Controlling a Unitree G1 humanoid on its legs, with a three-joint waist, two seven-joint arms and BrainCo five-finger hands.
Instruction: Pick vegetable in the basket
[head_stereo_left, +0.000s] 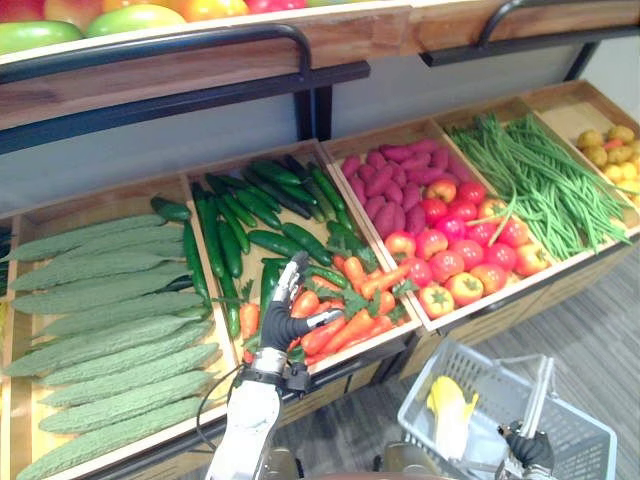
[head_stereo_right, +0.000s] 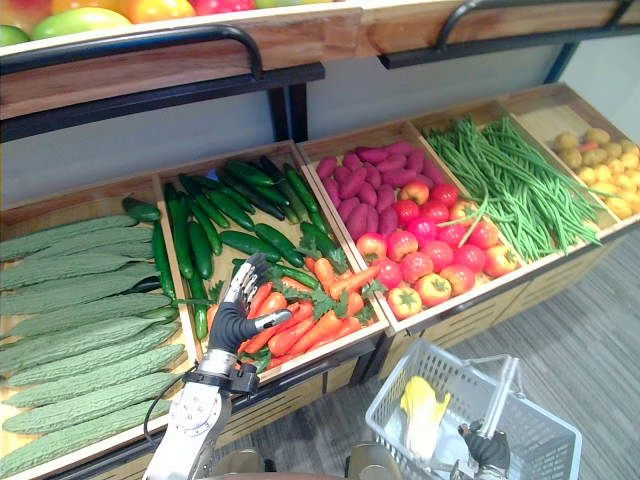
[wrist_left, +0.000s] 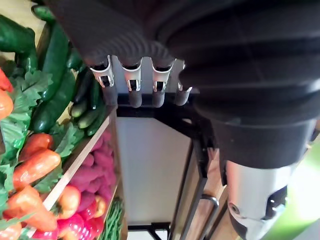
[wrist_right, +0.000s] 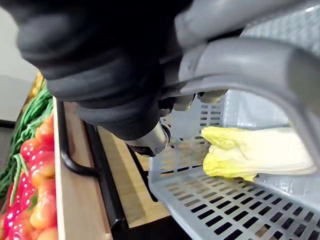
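Left hand (head_stereo_left: 282, 322): is hovering over the near end of the second crate from the left, fingers held straight and slightly spread, thumb sticking out to the right, gripping nothing.

Carrots (head_stereo_left: 345, 328): are lying in a heap with green tops at the near end of that crate, just right of and below the left hand.

Cucumbers (head_stereo_left: 240, 215): are filling the far part of the same crate, dark green and lying lengthwise.

Bumpy green gourds (head_stereo_left: 100, 320): are lying in rows in the leftmost crate.

Purple sweet potatoes (head_stereo_left: 385, 185): are sitting at the far end of the third crate, with tomatoes (head_stereo_left: 450, 255) piled at its near end.

Green beans (head_stereo_left: 540, 180): are spreading along the fourth crate, some stalks reaching onto the tomatoes.

Small yellow fruits (head_stereo_left: 612, 150): are sitting in the far right crate.

Wooden stand (wrist_right: 75, 200): is carrying all the crates, sloping toward the robot.

Upper shelf fruit (head_stereo_left: 130, 18): is showing green, yellow and red along the far edge.

Basket (head_stereo_left: 585, 445): grey plastic mesh, is hanging at the near right, below the front of the stand.

Leafy cabbage (head_stereo_left: 448, 405): pale yellow, is lying inside the basket on its left side.

Right hand (head_stereo_left: 527, 450): is curling its fingers round the basket's handle (head_stereo_left: 540, 395), carrying the basket.
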